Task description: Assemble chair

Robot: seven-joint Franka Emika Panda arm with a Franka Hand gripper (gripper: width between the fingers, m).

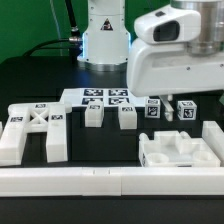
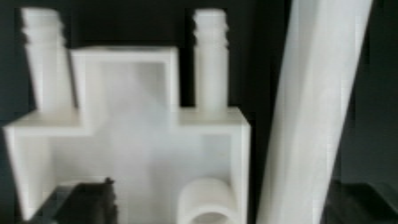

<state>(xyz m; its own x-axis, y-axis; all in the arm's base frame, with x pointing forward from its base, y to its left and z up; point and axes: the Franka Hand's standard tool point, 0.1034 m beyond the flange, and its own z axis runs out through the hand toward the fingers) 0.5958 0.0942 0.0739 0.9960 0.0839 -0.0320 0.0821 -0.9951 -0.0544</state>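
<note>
As the exterior view shows it, the counter (image 1: 30,82) carries the chair in loose white parts. Item: a cross-braced frame (image 1: 35,128), lying flat at that view's left. Item: two small blocks (image 1: 93,115) (image 1: 126,117), side by side, just in front of the marker board (image 1: 100,97). Item: two small tagged pieces (image 1: 153,108) (image 1: 187,110), standing apart under the arm (image 1: 175,60) at that view's right. Item: a notched seat piece (image 1: 180,150), flat on the counter, in front of those two pieces and just behind the long rail (image 1: 100,182). The jaws show below the arm's bulk, and they stand open. In the wrist view, the seat piece (image 2: 125,130) fills most of the picture, squarely ahead of the camera. Its two ribbed pegs (image 2: 39,45) (image 2: 210,45) point away from the camera. The pegs give the piece its long axis, which runs parallel to the rail (image 2: 320,100) close beside it. A dark shape (image 2: 80,200) and a pale round stub (image 2: 210,205) sit at the near edge, too blurred to identify. The jaws' opening can be seen here too. Judgement: a grasp on the seat piece would need the jaws set across that axis, clear of the rail.
</note>
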